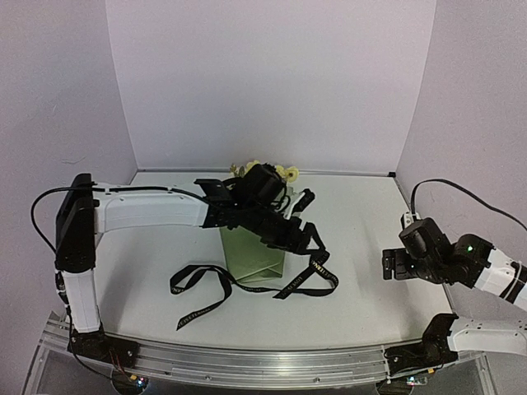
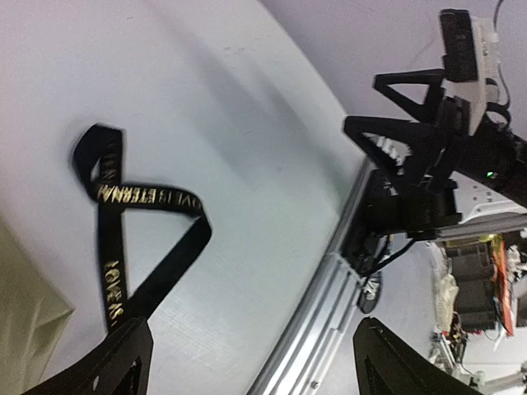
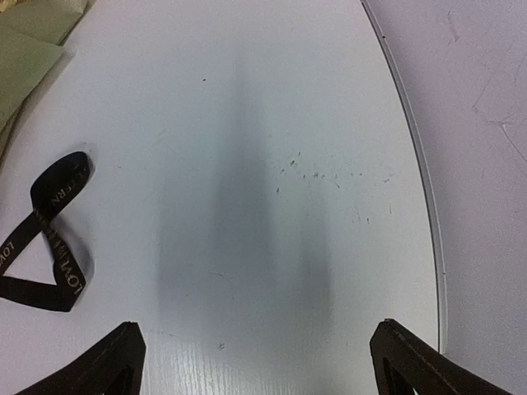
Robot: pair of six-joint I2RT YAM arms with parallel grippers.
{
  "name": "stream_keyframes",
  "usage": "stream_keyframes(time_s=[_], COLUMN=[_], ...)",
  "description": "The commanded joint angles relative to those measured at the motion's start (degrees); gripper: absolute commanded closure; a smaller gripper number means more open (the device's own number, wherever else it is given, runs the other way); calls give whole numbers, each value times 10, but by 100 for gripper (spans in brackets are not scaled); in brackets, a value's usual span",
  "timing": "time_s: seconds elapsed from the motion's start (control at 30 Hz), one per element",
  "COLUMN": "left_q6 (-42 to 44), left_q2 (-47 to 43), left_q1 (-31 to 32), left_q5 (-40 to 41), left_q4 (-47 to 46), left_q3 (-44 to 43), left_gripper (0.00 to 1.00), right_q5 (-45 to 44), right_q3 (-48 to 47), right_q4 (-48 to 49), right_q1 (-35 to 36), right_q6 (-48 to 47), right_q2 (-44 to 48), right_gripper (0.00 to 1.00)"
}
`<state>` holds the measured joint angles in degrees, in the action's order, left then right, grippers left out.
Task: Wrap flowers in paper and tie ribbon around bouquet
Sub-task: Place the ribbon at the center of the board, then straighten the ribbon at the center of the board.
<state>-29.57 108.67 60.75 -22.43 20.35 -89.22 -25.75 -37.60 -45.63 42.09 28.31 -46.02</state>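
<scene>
So, bouquet (image 1: 257,243): lies at mid tabletop, blooms toward the far wall, the cone's narrow end toward the arms.
Flowers (image 1: 286,173): pale yellow heads peeping from the cone's far end, partly hidden by the left arm. Probably light and easily bruised, so best not pinched.
Paper (image 1: 244,270): thin olive-green sheet folded into a creased cone. It looks light and springy, likely to unfold if let loose, and should be held across the overlap rather than by an edge.
Ribbon (image 1: 198,284): narrow, flat and black with gold lettering, quite limp. It lies in loose loops left and right of the cone and crosses its low end. I cannot tell whether a knot is made.
Hold on ribbon: a raised loop or free tail seems easiest. The stretches lying flat would be hard to pinch, and the satin face looks slippery.
Left hand (image 2: 251,350): spread wide with nothing between the fingers, over the ribbon's right loop, just beside the cone.
Right hand (image 3: 255,350): spread wide and empty, well to the right of the bouquet, low over the tabletop.
Tabletop (image 1: 362,214): smooth, white and matt.
</scene>
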Motion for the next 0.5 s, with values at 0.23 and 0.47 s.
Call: stream_keyframes(time_s=[0.23,0.47], left_q6=[-107,-148], left_q2=[-190,-149], left_q1=[0,0], left_q5=[250,271], left_q4=[82,86], left_q3=[277,316], left_gripper=[21,33], right_q5=[139,177], right_q3=[-74,-143], right_q4=[18,36], right_q1=[-2,-2], right_q6=[15,10], right_q2=[-141,-257], right_gripper=[7,9])
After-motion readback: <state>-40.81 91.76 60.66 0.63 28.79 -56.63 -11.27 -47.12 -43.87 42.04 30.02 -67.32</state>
